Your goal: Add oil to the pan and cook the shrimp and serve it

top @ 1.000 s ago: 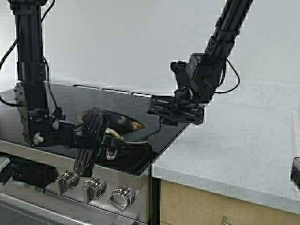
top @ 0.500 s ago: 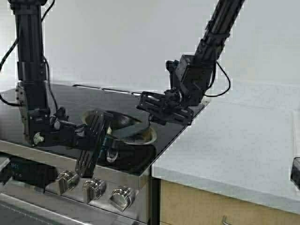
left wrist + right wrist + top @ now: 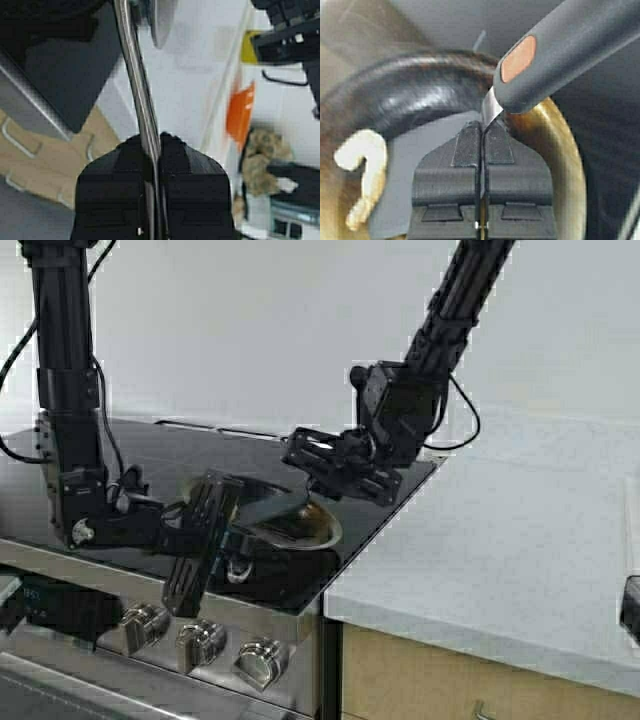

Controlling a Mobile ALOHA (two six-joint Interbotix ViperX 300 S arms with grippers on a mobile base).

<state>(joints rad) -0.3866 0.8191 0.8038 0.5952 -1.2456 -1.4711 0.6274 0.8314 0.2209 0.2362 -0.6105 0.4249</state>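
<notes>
Now the left gripper [image 3: 205, 540] is pressed together on the thin metal handle [image 3: 135, 75] of the pan [image 3: 290, 525], holding the pan tilted on the black glass stovetop [image 3: 150, 455]. The right gripper [image 3: 330, 468] hangs over the pan's far rim, pinching the thin shank of a spatula [image 3: 570, 50] whose grey blade [image 3: 420, 175] lies flat inside the pan. Seen from the right wrist, the shrimp [image 3: 362, 175] lies just beside the blade's edge, its curved length running roughly along that edge. Judging from this, the left arm is the nearer one, and the coming scoop turns on sliding the blade sideways under the shrimp.
</notes>
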